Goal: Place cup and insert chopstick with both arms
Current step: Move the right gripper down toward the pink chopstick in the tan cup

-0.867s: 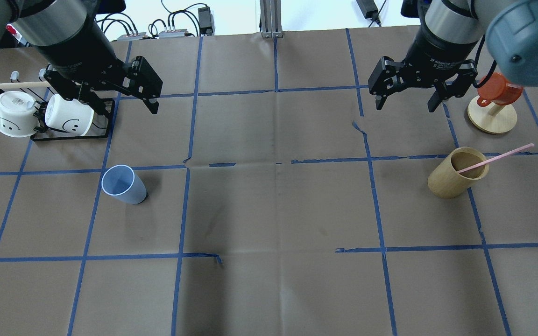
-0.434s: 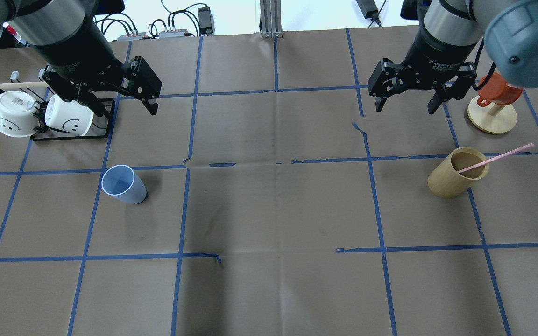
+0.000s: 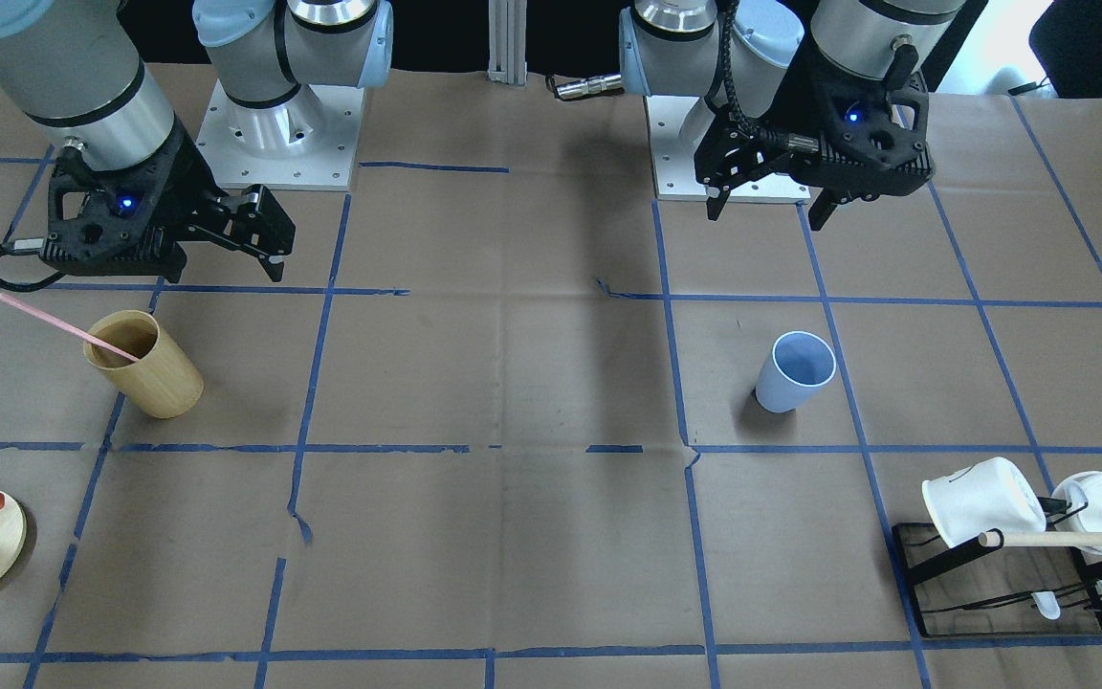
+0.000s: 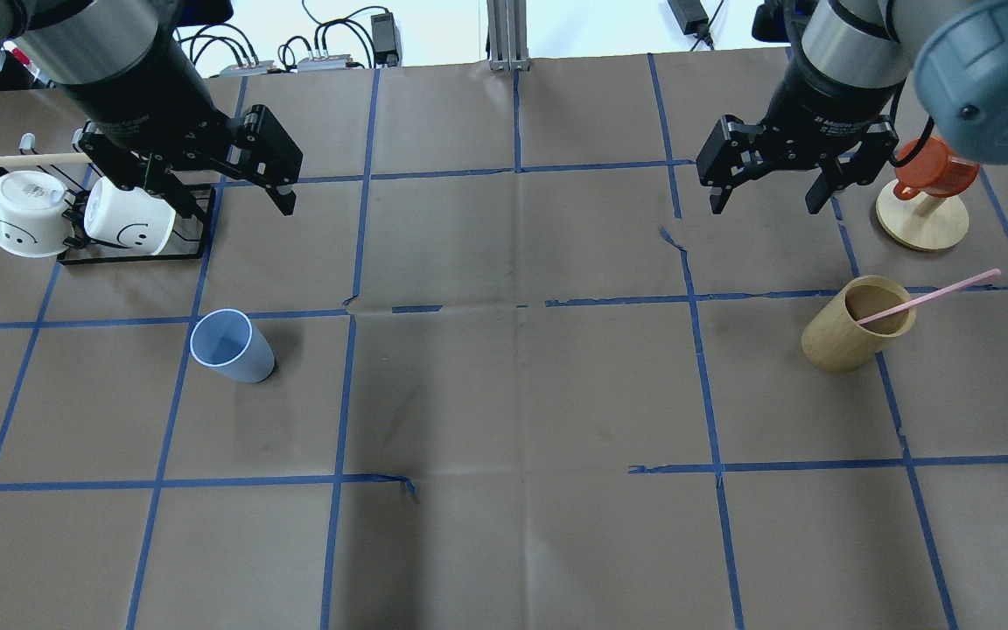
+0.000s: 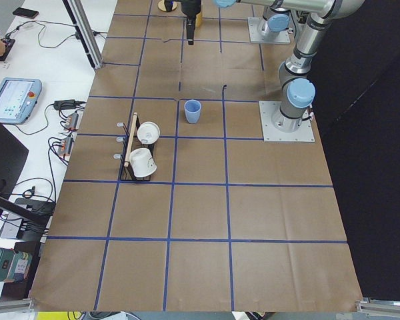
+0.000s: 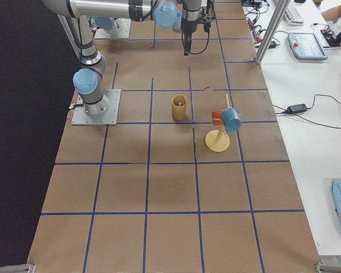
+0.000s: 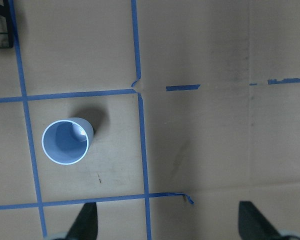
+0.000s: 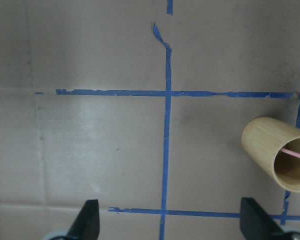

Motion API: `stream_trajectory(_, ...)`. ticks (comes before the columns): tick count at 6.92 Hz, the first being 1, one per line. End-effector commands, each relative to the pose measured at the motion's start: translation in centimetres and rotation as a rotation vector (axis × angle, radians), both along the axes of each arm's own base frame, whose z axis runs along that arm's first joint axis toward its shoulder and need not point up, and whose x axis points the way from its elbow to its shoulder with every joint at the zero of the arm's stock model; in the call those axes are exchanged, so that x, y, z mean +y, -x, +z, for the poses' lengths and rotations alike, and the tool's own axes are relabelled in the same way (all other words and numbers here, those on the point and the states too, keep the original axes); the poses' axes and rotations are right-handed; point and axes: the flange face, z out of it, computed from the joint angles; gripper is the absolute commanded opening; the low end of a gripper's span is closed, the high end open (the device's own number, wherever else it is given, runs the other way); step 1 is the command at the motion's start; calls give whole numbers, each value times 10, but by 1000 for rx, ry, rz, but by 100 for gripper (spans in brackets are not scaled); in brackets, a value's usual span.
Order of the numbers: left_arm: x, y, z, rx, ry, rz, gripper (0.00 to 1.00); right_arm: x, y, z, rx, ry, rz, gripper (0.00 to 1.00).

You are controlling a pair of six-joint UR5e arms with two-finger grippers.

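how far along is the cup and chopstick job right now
Nothing looks done yet. Nothing is in hand: the left hand and right hand are both open and empty, above the table. Left to do: the blue cup stands untouched, and the pink chopstick leans in the bamboo holder, so grasping, placing and inserting are all not yet done.

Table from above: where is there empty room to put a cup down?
The wide middle between the blue cup and the wooden cup is bare, and so is the whole strip nearest the robot. It is crowded at the far corners: the mug rack on the left, the wooden stand on the right.
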Motion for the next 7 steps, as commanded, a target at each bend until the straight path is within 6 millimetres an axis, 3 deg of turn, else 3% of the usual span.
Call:
stream_trajectory(1,0,0,1,3,4,-1,100,7,75,-5,-22,18,233,99)
stream_trajectory(5,-3,-2,-9,5,-11,-7,100,28,186,-24,-99,83,633,99)
stream_trajectory(7,-8,-24,-14,1,-10,-42,100,38,213,-44,-147,118,857,99)
